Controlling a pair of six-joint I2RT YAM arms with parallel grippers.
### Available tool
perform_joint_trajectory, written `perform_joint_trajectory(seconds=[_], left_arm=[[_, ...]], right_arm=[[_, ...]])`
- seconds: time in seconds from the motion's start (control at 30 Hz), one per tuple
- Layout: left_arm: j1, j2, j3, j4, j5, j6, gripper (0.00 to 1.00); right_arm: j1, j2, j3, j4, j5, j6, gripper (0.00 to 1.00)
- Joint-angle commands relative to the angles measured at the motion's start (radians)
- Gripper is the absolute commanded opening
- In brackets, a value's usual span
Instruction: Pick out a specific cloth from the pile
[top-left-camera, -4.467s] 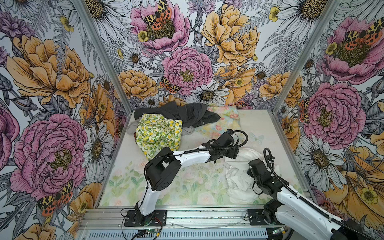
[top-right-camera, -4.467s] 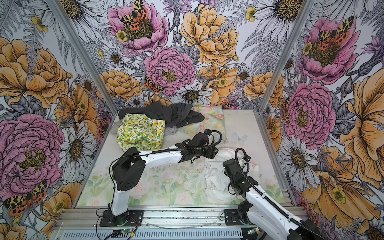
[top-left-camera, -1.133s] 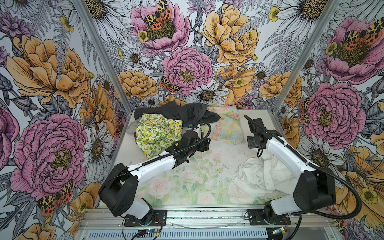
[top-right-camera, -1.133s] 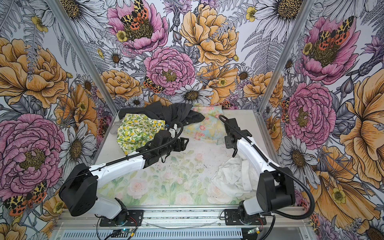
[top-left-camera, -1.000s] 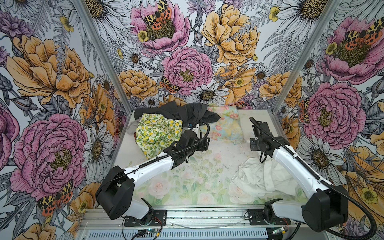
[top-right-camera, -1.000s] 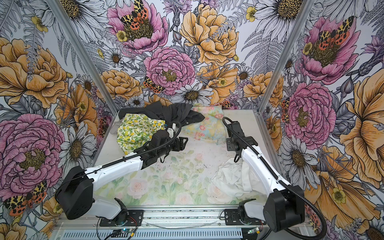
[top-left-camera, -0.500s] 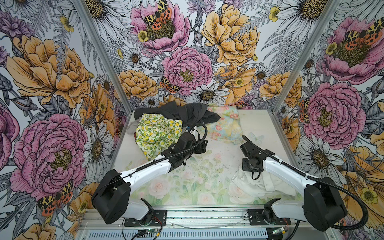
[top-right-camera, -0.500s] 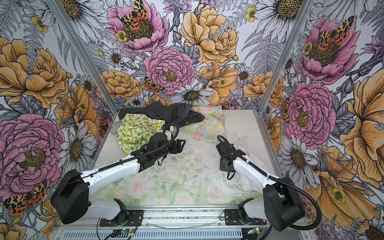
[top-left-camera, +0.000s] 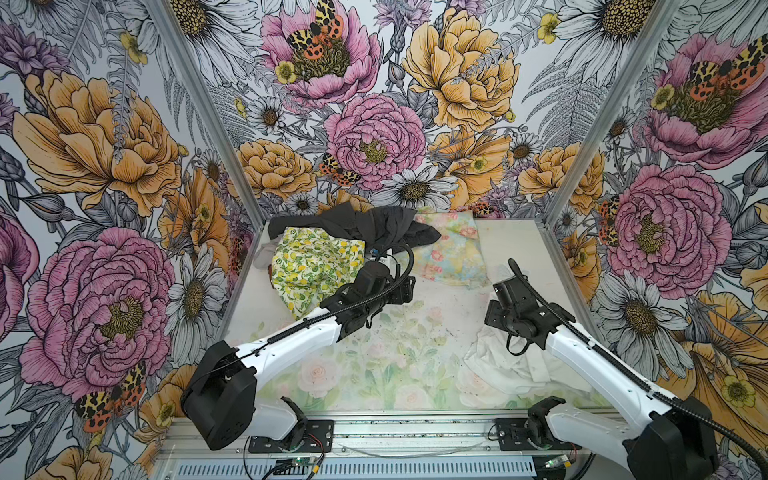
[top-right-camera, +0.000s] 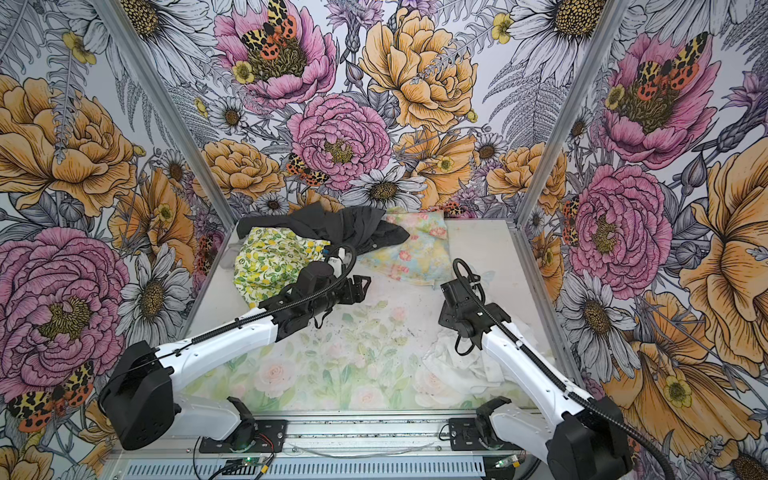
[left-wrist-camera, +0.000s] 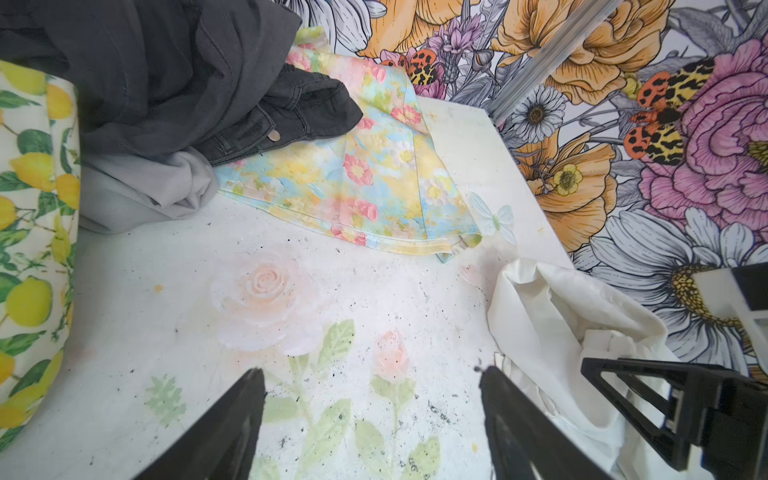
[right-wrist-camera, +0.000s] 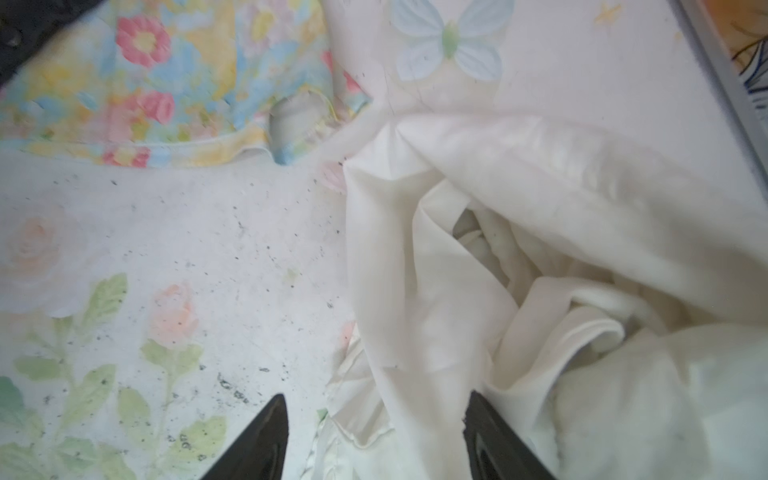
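Note:
The cloth (top-left-camera: 513, 368), plain white and crumpled, lies by itself at the front right of the table in both top views (top-right-camera: 467, 370). My right gripper (right-wrist-camera: 376, 399) hovers just over its near edge, jaws wide apart, with loose white folds lying beneath and between them; in a top view it sits at the cloth's back-left edge (top-left-camera: 494, 318). The pile sits at the back left: a dark grey garment (top-left-camera: 374, 224), a lemon-print cloth (top-left-camera: 311, 266) and a pastel floral cloth (top-left-camera: 453, 253). My left gripper (left-wrist-camera: 370, 374) is open over bare table beside the pile (top-left-camera: 409, 286).
A light grey cloth (left-wrist-camera: 145, 187) pokes out under the dark garment. The table (top-left-camera: 374, 353) has a faded rose print and dark specks. Floral walls close in the back and both sides, with a metal rail (top-left-camera: 374, 432) along the front.
My right gripper rose a little over the front right of the table and opened, letting go of the white cloth, which settled in a heap. The left gripper opened slightly wider.

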Motion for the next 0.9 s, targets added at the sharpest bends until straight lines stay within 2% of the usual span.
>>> perform_joint_trajectory(seconds=[0.0, 0.03, 0.1, 0.2, 0.27, 0.4, 0.53, 0.67, 0.8, 0.87], left_arm=[[0.017, -0.077, 0.052, -0.090, -0.071, 0.065, 0.95], [0.025, -0.097, 0.065, -0.117, -0.079, 0.084, 0.99], [0.050, -0.133, 0.088, -0.170, -0.118, 0.121, 0.99], [0.125, -0.196, 0.111, -0.231, -0.138, 0.165, 0.99], [0.207, -0.236, 0.102, -0.244, -0.142, 0.176, 0.99], [0.406, -0.285, 0.028, -0.196, -0.168, 0.236, 0.99], [0.564, -0.288, -0.157, 0.045, -0.167, 0.358, 0.99], [0.619, -0.219, -0.330, 0.285, -0.206, 0.401, 0.99], [0.647, -0.081, -0.383, 0.435, -0.136, 0.418, 0.99], [0.669, -0.041, -0.425, 0.551, -0.102, 0.416, 0.99]], right_arm=[[-0.001, -0.037, 0.079, 0.018, 0.048, -0.051, 0.78], [-0.001, -0.046, 0.097, 0.028, 0.064, -0.080, 0.82], [-0.019, -0.067, 0.128, 0.056, 0.098, -0.142, 0.90], [-0.084, -0.109, 0.122, 0.165, 0.080, -0.246, 0.99], [-0.131, -0.134, 0.089, 0.256, 0.062, -0.300, 1.00], [-0.197, -0.169, -0.055, 0.498, 0.100, -0.410, 1.00], [-0.211, -0.150, -0.225, 0.754, 0.148, -0.519, 1.00], [-0.228, -0.060, -0.410, 1.094, 0.170, -0.611, 1.00], [-0.239, 0.096, -0.505, 1.406, 0.153, -0.684, 1.00], [-0.251, 0.179, -0.514, 1.498, 0.139, -0.696, 1.00]])
